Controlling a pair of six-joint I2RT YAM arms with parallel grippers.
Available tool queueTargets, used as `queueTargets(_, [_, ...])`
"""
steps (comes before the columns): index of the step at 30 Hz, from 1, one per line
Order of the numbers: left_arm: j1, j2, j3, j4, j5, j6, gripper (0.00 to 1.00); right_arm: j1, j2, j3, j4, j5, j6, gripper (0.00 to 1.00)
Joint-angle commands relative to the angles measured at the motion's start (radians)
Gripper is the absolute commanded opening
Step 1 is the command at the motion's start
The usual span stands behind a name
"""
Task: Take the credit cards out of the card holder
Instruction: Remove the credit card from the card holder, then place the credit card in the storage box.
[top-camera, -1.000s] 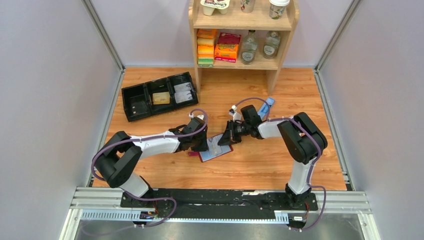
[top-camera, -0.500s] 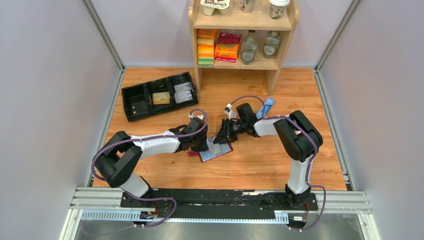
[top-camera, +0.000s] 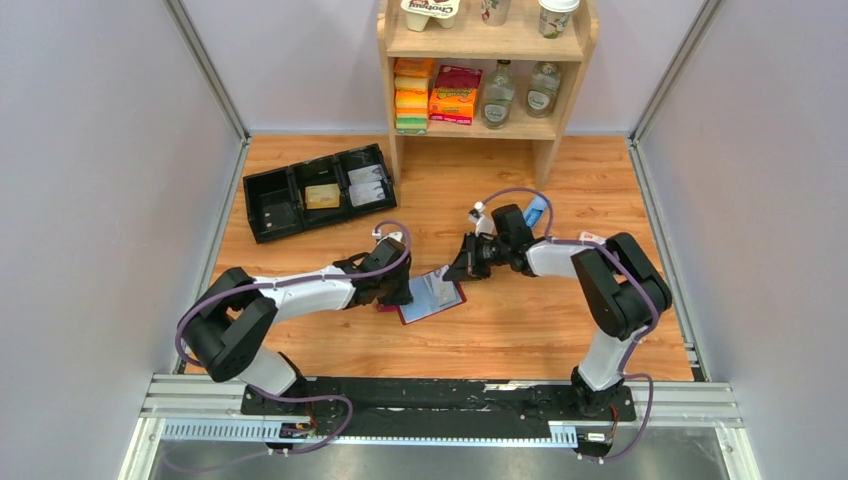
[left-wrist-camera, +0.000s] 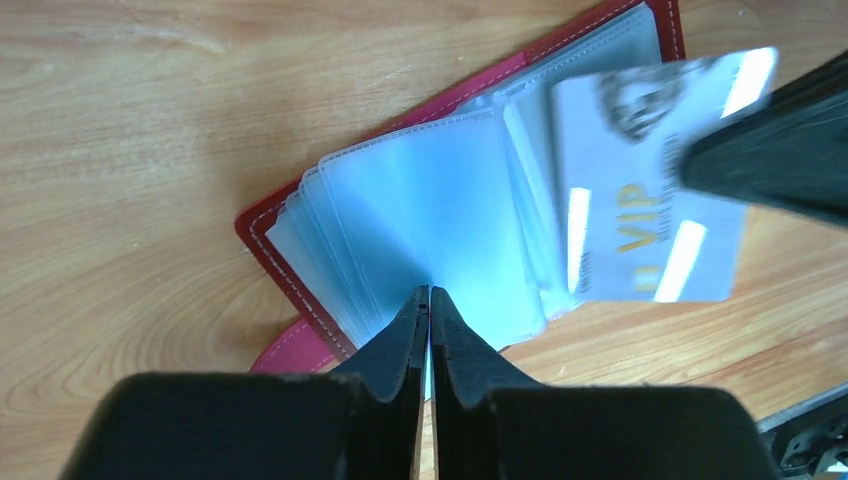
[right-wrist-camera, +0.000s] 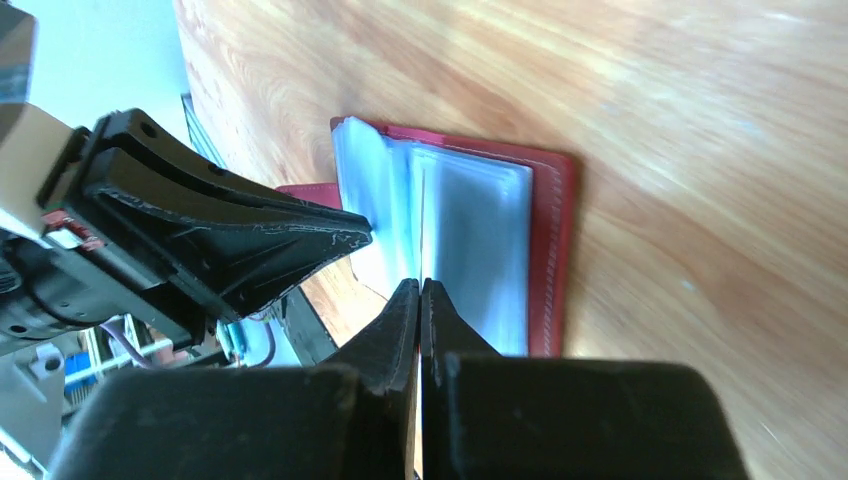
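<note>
Maroon holder (left-wrist-camera: 262, 232): pin by sleeve (left-wrist-camera: 430, 200) with closed left jaws; slide card (left-wrist-camera: 650, 200) straight out, right jaws clamped on it

White arms (top-camera: 305, 292) with black joints, purple cables (top-camera: 508, 195), black fingers (left-wrist-camera: 398, 345).

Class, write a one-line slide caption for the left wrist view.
Left pincer clamps the clear sleeves of the maroon card holder; right pincer holds a pale VIP card over them.
</note>
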Motion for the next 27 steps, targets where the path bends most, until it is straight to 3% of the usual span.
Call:
queueTargets(1, [-0.004,-0.058,-0.028,-0.035,-0.038,0.001,0.12,-0.041,-0.127,-0.049,-0.007,0.062,0.017,0.0])
queueTargets(9, [-0.004,-0.34,-0.065,0.065,-0.083,-0.017,0.4,-0.043,-0.315,-0.109,0.055,0.15,0.176,0.0])
queueTargets(13, [-0.004,-0.487,-0.095,0.145,-0.093,-0.043,0.52,-0.04,-0.413,-0.175,0.24,0.182,0.354,0.0])
queueTargets(17, [-0.004,-0.604,-0.187,0.333,-0.078,-0.147,0.62,-0.018,-0.519,-0.196,0.326,0.277,0.44,0.0])
queueTargets(23, [-0.017,-0.633,-0.278,0.662,-0.073,-0.313,0.67,0.038,-0.656,-0.178,0.36,0.476,0.468,0.0])
queueTargets(27, [-0.048,-0.572,-0.261,0.858,-0.07,-0.327,0.67,0.087,-0.694,-0.164,0.366,0.573,0.465,0.0])
